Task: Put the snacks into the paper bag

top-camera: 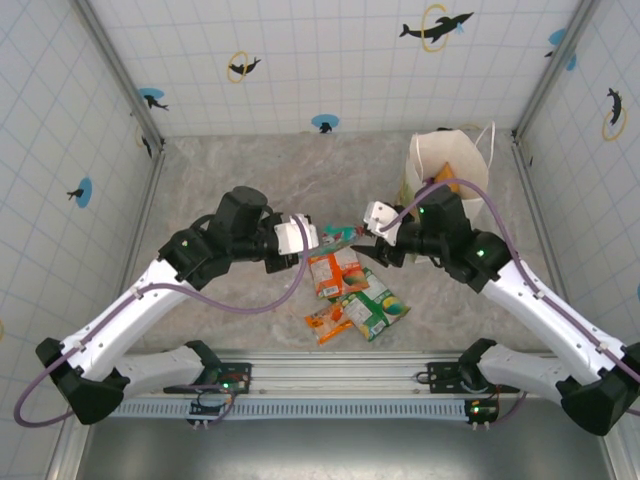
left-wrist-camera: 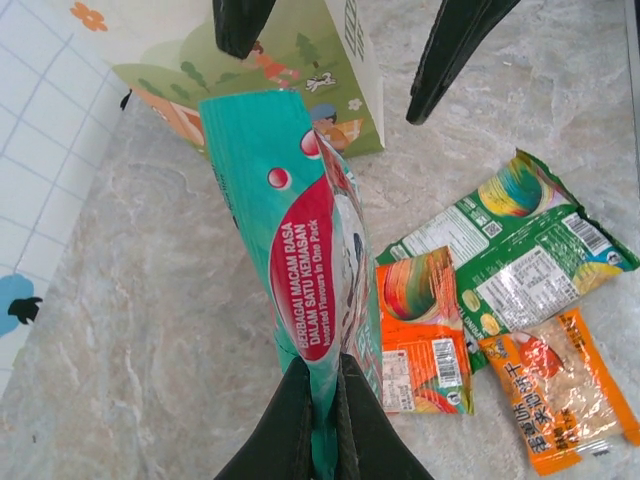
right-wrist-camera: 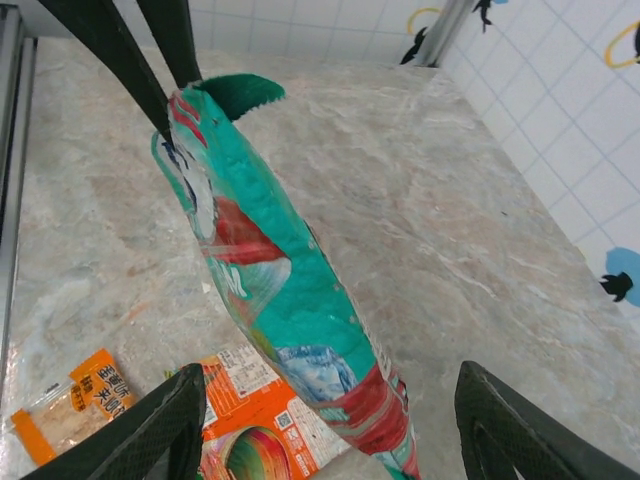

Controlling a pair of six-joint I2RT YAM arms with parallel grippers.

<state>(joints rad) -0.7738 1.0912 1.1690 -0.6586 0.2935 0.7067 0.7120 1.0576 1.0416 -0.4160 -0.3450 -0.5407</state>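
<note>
A long teal-and-red snack packet (top-camera: 341, 236) hangs above the table between the two grippers. My left gripper (left-wrist-camera: 328, 372) is shut on its teal end seam (left-wrist-camera: 300, 230). At the packet's other end (right-wrist-camera: 300, 300) my right gripper (right-wrist-camera: 330, 400) is open, one finger on each side and neither touching it. Further snacks lie flat on the table under it: an orange packet (top-camera: 335, 272), a green-and-white one (top-camera: 374, 308) and a small orange one (top-camera: 328, 323). The paper bag (top-camera: 447, 160) stands upright at the back right, behind the right arm.
The marble table (top-camera: 250, 180) is walled by white tiled panels on three sides. A metal rail (top-camera: 330, 375) runs along the near edge by the arm bases. The bag's printed side (left-wrist-camera: 270, 60) is just beyond the held packet.
</note>
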